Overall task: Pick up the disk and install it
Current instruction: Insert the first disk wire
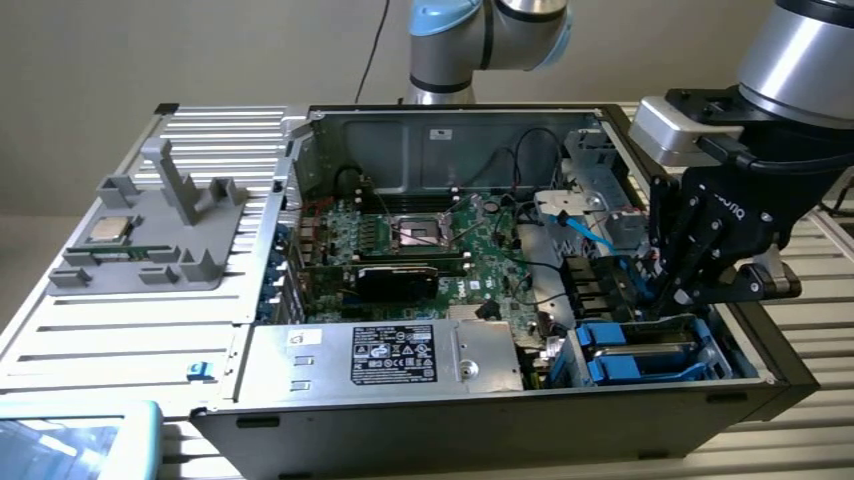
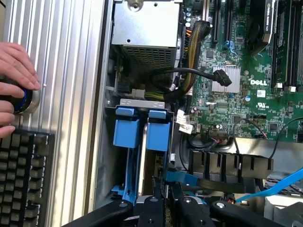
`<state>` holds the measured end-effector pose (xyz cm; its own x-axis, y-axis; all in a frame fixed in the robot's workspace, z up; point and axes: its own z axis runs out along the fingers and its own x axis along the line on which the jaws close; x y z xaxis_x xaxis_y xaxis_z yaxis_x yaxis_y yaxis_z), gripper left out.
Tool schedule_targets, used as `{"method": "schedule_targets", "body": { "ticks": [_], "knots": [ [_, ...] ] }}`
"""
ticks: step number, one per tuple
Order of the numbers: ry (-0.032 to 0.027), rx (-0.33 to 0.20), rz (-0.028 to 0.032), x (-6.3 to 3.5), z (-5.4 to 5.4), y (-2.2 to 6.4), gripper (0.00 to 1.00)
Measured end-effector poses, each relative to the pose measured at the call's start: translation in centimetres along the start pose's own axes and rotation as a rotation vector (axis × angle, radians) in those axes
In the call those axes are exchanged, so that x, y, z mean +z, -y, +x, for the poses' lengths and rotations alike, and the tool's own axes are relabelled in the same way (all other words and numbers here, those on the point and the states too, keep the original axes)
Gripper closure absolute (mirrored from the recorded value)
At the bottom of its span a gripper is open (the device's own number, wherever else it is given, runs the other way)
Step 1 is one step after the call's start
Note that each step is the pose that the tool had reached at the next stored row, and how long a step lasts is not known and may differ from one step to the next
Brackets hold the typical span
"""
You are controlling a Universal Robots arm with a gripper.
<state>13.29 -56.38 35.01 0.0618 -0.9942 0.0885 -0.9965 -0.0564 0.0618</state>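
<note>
The disk [image 1: 643, 352], silver-grey in a bright blue frame, stands on edge in the drive bay at the near corner of the open computer case [image 1: 481, 420], on the exterior view's right. My gripper [image 1: 665, 300] hangs straight over that bay, its black fingers close together on the disk's upper edge. In the wrist view the blue frame of the disk [image 2: 157, 135] runs from the bay back to my gripper [image 2: 165, 205], beside a second blue frame [image 2: 127, 132]. Where the fingers meet the frame is partly hidden.
A silver power supply box [image 1: 400, 355] sits beside the bay, with the motherboard [image 1: 427, 235] behind it and a light blue cable [image 1: 587, 228] nearby. A grey fixture [image 1: 147, 245] holding a small chip stands outside the case. A person's hand [image 2: 14, 71] rests on a round button beside a keyboard [image 2: 23, 179].
</note>
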Motion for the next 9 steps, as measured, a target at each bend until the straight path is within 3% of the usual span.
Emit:
{"method": "schedule_targets", "body": {
  "ticks": [3, 4, 8, 9],
  "knots": [
    [-0.0215, 0.006, -0.009, 0.04, 0.0, 0.01, 0.84],
    [-0.0252, 0.007, -0.0139, 0.06, -0.01, 0.01, 0.84],
    [-0.0279, 0.011, -0.0435, 0.13, -0.05, 0.01, 0.84],
    [-0.0278, 0.011, -0.0436, 0.13, -0.05, 0.01, 0.84]
  ]
}}
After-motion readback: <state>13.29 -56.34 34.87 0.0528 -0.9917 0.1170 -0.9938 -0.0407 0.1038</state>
